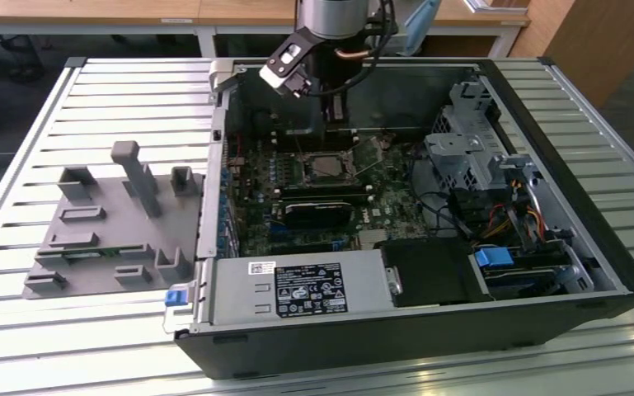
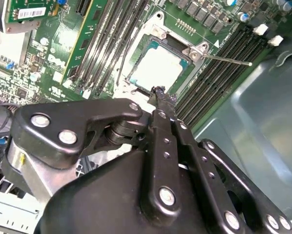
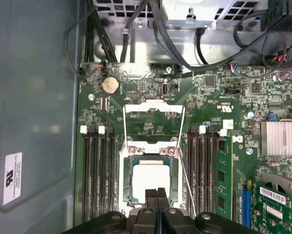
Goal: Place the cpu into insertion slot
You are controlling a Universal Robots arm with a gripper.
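Bright even light; glare off the cpu (image 2: 158, 70)

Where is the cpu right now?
In the first wrist view the cpu lies flat in the insertion slot, between two banks of memory slots, with the shut gripper at its edge.

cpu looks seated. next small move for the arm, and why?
Probably lift straight up. The cpu lies flat inside the slot, and the gripper hangs at its edge, fingers together and empty, so a sideways move might catch the slot's rim.
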